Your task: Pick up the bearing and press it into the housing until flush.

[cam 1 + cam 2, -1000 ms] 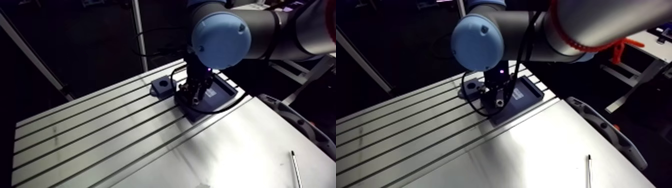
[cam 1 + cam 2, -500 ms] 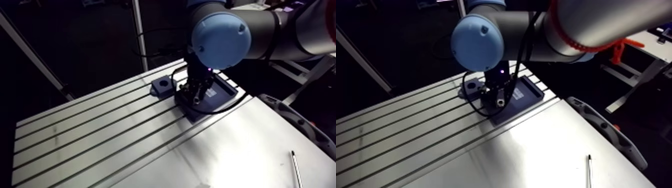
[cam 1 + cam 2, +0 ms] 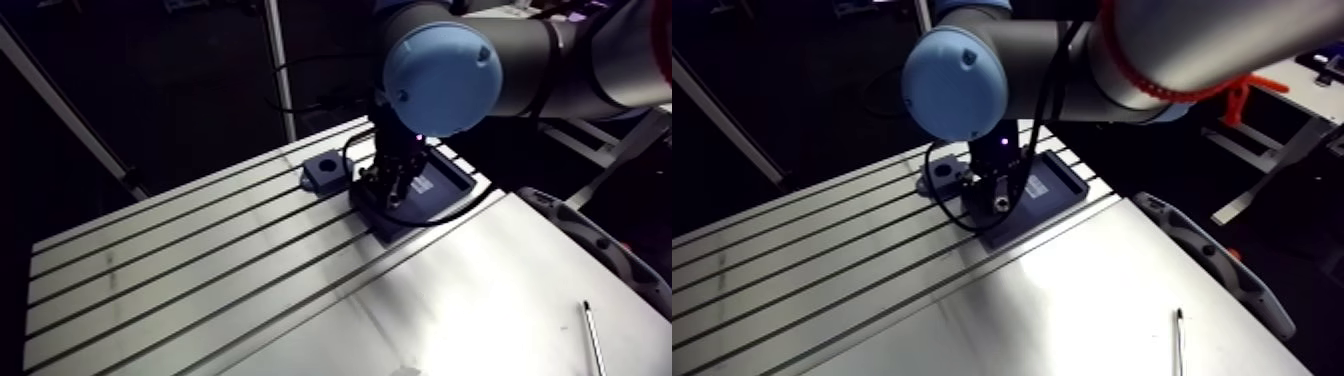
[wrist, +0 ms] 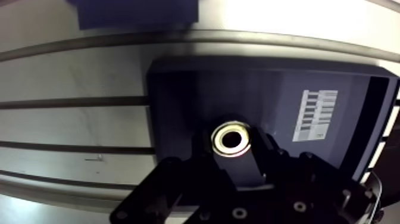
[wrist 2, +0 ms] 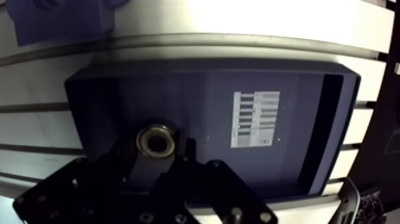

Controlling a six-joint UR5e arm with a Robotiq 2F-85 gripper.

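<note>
Wrist view puts the bearing point(image 4: 231, 139), a pale metal ring, between the two fingers of the gripper point(image 4: 233, 156). It is inside the dark tray point(image 4: 178, 89), toward the tray's end away from the white label point(image 4: 314, 115). The claw is not yet clamped on the ring: a dark finger stands on each side and we see a gap at the right-hand one. We cannot tell whether the ring rests on the tray floor or has cleared it.

The blue housing point(image 3: 325, 172) stands on the tabletop point(image 3: 180, 260) just beside the tray, near the far edge, with its bore facing up.

We judge the pick-up step is in hand, with the grasp not yet closed and the carry not begun. The next move calls for closing the claw on the ring, then a straight lift clear of the tray wall and a short carry across to the housing. The ring must then be centred level over the bore before we press, since a tilted ring would likely jam short of flush.
</note>
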